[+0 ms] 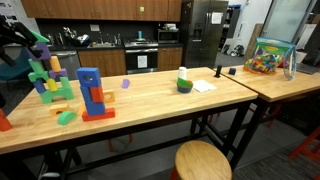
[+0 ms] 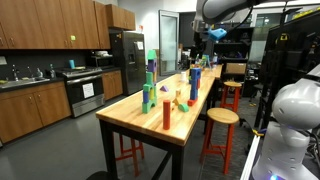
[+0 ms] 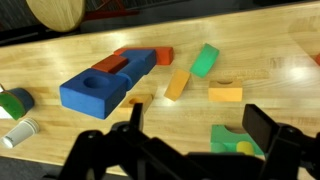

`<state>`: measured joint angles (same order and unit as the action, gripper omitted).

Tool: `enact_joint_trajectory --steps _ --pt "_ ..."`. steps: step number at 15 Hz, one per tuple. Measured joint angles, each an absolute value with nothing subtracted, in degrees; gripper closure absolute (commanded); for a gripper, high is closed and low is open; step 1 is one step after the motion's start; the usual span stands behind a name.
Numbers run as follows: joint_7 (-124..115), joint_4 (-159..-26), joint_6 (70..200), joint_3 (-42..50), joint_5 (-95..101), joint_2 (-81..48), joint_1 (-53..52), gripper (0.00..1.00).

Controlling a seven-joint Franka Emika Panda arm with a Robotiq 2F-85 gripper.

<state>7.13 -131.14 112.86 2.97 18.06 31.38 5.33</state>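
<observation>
Pincer hangs well above the wooden table, and in the wrist view I see its jaws spread wide with nothing gripped and nothing touching either finger. Nearest thing is a green block with a yellow bit, lying on the table below the gap, closer to the right-hand finger as the wrist view shows it. I can't tell if it's one piece or two. Just ahead of the pincer lie two orange blocks, one flat and one angled, apart from each other. Beyond those is a green block, tilted, not touching the orange ones. Ahead and off to the left-hand side of the wrist picture lies a big blue block with a round hole, with a red block resting against or on its far end; which of the two I can't say. Further that way, near the frame edge, are a white cup standing upright and a green bowl just beside it. A round wooden stool top shows past the table edge. In an exterior view the arm reaches in high over the near half of the table, where stacked block towers stand upright.
</observation>
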Motion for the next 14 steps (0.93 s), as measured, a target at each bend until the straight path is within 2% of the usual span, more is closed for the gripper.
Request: enact_joint_trajectory --steps 5,14 --pt "8.97 -131.90 110.13 5.29 12.64 35.55 5.04 0.00" --pt "11.93 -130.58 104.41 5.36 12.19 25.51 3.93 0.00"
